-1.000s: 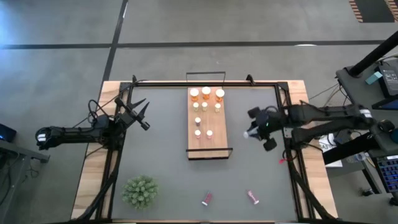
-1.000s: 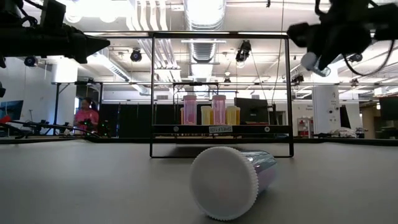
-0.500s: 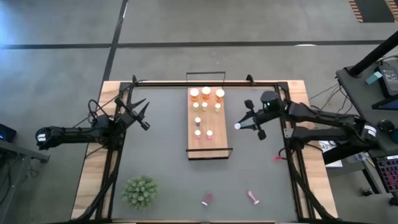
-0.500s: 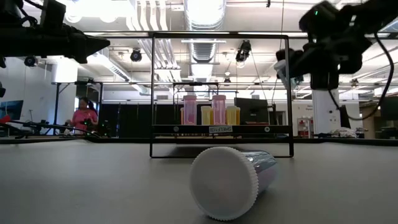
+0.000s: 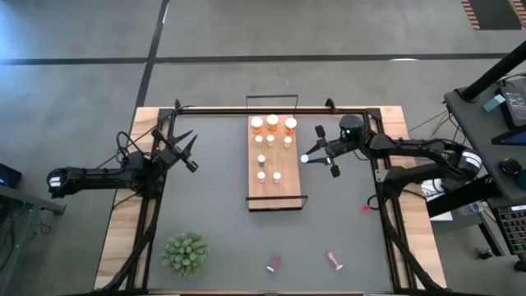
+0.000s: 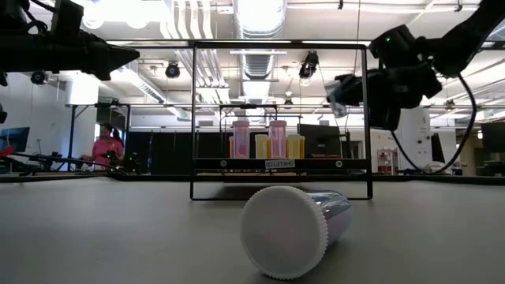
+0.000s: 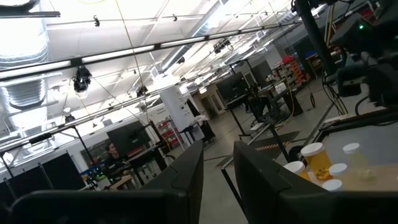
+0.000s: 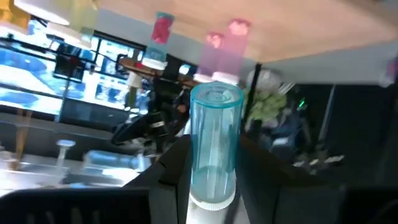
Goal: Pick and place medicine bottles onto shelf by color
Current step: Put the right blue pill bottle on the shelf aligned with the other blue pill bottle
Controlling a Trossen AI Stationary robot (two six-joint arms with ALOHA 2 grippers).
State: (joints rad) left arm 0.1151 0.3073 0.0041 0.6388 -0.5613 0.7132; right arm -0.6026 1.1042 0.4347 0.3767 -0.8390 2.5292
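Note:
The light-wood shelf [image 5: 277, 160] lies mid-table with a black wire frame at each short end. Orange bottles [image 5: 273, 124] stand in a row at its far end, and several white-capped ones [image 5: 263, 160] stand nearer. My right gripper [image 5: 316, 156] hovers just right of the shelf, shut on a teal bottle [image 8: 214, 143]. Two pink-red bottles [image 5: 273, 263] [image 5: 334, 261] lie on their sides near the table's front edge. My left gripper [image 5: 187, 154] waits open, above the table's far left. My right gripper pinches the teal bottle between its two fingers [image 8: 171, 177], near the white-capped end [image 8: 213, 200]. The bottle stands about upright across the fingers and its bare end hangs below them. The fingers reach about level from the table's right toward the shelf. The bottle is lifted clear.
A green spiky plant [image 5: 185, 252] stands at the near left. In the low view one lying bottle's white cap [image 6: 286, 231] fills the foreground before the shelf frame [image 6: 280, 118]. Black rails [image 5: 271, 108] run along the table's edges. A person shows in the room behind.
My right gripper has swung from the table's right edge toward the shelf and sunk, tipping from pointing down to about level. The teal bottle has gone with it, still clear of the table.

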